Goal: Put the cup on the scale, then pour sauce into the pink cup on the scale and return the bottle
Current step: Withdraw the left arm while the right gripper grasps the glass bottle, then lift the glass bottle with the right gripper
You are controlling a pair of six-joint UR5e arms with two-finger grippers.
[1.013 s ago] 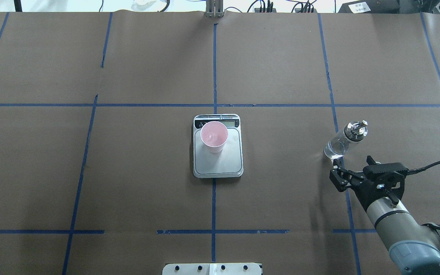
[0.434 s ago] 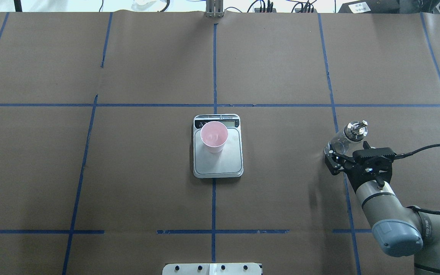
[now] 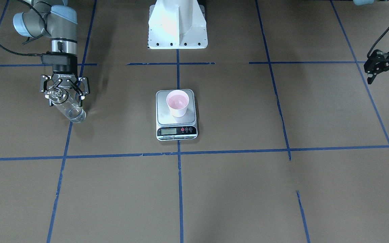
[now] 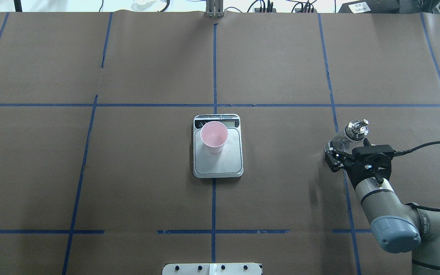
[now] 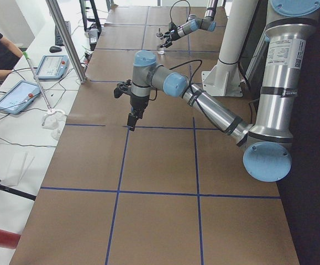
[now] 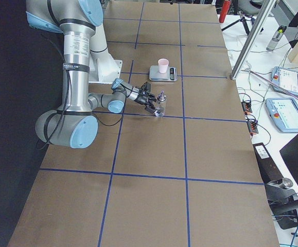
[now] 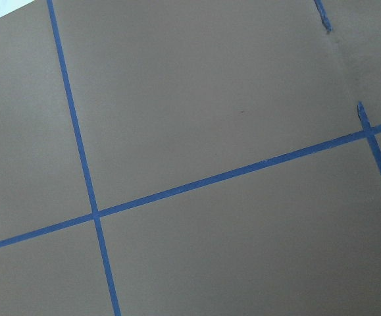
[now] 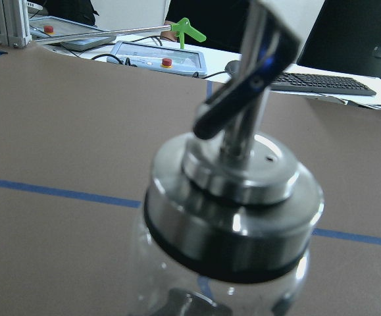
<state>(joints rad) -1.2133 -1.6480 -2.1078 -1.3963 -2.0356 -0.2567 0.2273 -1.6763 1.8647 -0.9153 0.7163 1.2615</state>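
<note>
The pale-pink cup (image 4: 214,136) stands upright on the far part of the scale (image 4: 220,164), also in the front view, cup (image 3: 177,103) on scale (image 3: 162,116). The clear glass bottle (image 4: 339,143) with its silver cap and spout (image 4: 356,128) stands at the right of the table, with clear liquid in it. My right gripper (image 3: 65,98) is open, and its fingers straddle the bottle (image 3: 71,111) below the cap. The right wrist view shows the cap (image 8: 233,197) very close. My left gripper (image 3: 388,79) hangs open and empty far out on my left, outside the overhead view.
Blue tape lines grid the brown table cover. The white robot base (image 3: 177,27) stands at the table's near edge. An aluminium post (image 4: 214,9) stands at the far edge. Tablets and cables (image 6: 282,108) lie on the operators' side bench.
My right gripper has moved forward to the bottle and its open fingers now straddle it. The bottle, cup and scale have not moved.
</note>
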